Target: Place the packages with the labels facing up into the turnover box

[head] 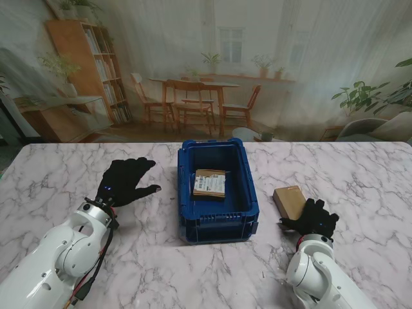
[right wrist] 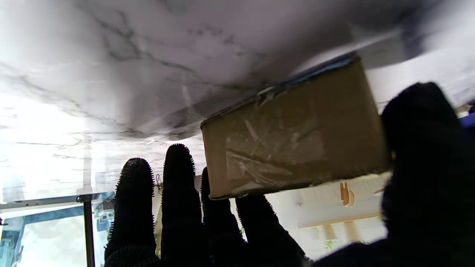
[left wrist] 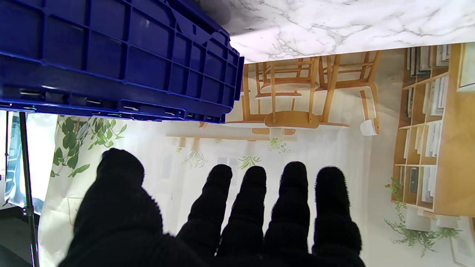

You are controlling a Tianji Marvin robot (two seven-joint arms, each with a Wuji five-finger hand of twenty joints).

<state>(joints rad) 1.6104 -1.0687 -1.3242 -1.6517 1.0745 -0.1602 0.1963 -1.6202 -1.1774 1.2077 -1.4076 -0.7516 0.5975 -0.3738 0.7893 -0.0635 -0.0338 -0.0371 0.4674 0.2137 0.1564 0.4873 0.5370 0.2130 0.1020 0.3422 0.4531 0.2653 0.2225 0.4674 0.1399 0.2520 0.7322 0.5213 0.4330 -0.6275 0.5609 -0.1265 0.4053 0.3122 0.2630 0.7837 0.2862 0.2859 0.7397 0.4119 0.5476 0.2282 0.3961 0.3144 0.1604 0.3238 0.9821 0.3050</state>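
The blue turnover box (head: 250,193) stands in the middle of the marble table, and its ribbed side wall (left wrist: 111,55) fills part of the left wrist view. Inside lies one brown package (head: 210,183) with a white label facing up. My left hand (head: 125,180) (left wrist: 222,222), in a black glove, hovers open to the left of the box with its fingers spread. A second brown package (head: 289,201) (right wrist: 293,129) lies on the table right of the box, with plain taped cardboard showing and no label visible. My right hand (head: 313,219) (right wrist: 207,230) is at its near end, the thumb (right wrist: 419,167) on one side and the straight fingers (right wrist: 178,193) on the other.
Bare marble table (head: 360,174) stretches to the left and right of the box. A printed backdrop of a room hangs behind the far table edge. A dark stand pole (left wrist: 26,185) shows past the table in the left wrist view.
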